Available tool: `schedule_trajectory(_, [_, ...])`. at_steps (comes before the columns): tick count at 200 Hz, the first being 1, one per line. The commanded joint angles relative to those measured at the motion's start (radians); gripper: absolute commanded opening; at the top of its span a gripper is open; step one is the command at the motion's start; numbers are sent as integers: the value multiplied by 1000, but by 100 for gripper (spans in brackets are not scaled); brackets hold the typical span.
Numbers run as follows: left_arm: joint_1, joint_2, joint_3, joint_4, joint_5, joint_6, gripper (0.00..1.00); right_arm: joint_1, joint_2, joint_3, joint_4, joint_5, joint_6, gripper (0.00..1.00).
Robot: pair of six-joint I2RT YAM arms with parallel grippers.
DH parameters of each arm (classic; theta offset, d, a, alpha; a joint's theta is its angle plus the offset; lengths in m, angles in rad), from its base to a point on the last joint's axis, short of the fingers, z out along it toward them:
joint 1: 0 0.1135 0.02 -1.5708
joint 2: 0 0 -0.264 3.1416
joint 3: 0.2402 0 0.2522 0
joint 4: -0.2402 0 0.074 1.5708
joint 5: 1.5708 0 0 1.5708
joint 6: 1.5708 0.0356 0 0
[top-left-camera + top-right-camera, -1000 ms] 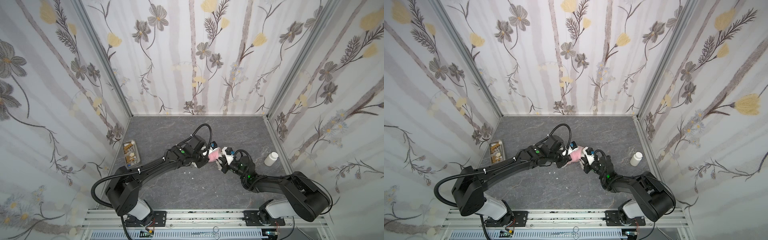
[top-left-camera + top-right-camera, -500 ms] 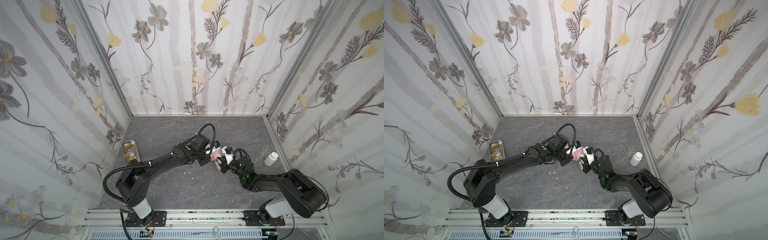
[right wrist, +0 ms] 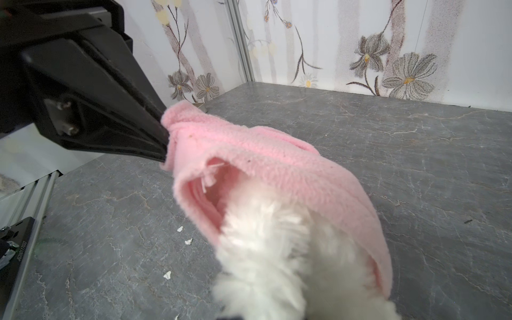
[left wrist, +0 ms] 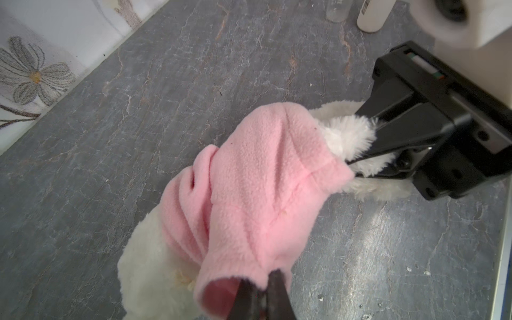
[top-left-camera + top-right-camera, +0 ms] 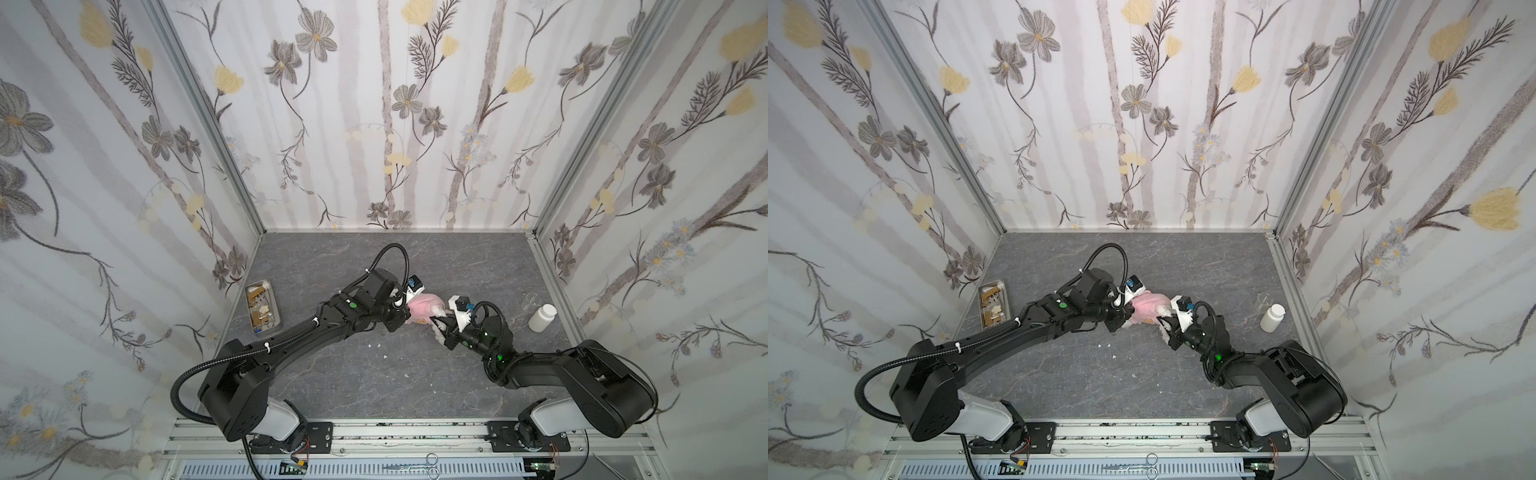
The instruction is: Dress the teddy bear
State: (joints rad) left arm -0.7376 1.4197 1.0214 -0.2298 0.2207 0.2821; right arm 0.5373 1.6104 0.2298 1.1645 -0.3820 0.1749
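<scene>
Pink fleece hoodie (image 4: 263, 180) pinched in left fingers (image 4: 278, 296); right fingers (image 4: 399, 138) clamp the fluffy white teddy bear (image 4: 149, 263).

Both top views hang high above the near edge of the grey bench (image 5: 374, 374) and look steeply down on all of it and the flowered walls (image 5: 374, 124). They share nearly everything, only shifted sideways. The left wrist view sits very close behind the left claw (image 4: 260, 279), facing over the pink hoodie (image 4: 263, 180) toward the right claw (image 4: 354, 166). The right wrist view faces back the opposite way, its own claw probably buried under the teddy bear (image 3: 277, 263). Both wrist views share hoodie and bear.
</scene>
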Motion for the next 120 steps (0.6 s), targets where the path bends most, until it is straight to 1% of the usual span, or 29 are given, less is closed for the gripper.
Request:
schedule_trajectory(1, [42, -59, -43, 112, 19, -65, 0, -7, 12, -10, 77, 32, 27, 0])
schedule_trajectory(14, [54, -86, -72, 143, 25, -79, 0, -7, 14, -10, 82, 27, 28, 0])
schedule_trajectory(37, [65, -96, -92, 146, 23, -81, 0, -7, 15, -4, 84, 21, 28, 0])
schedule_trajectory(64, [67, -95, -87, 145, 39, -75, 0, -7, 11, -1, 86, 4, 19, 0])
schedule_trajectory(103, [29, -124, -60, 147, 60, -19, 0, -3, -7, 15, 10, 4, -49, 0])
schedule_trajectory(120, [14, -116, -55, 140, 57, 7, 4, -1, -8, 23, -26, 11, -77, 0])
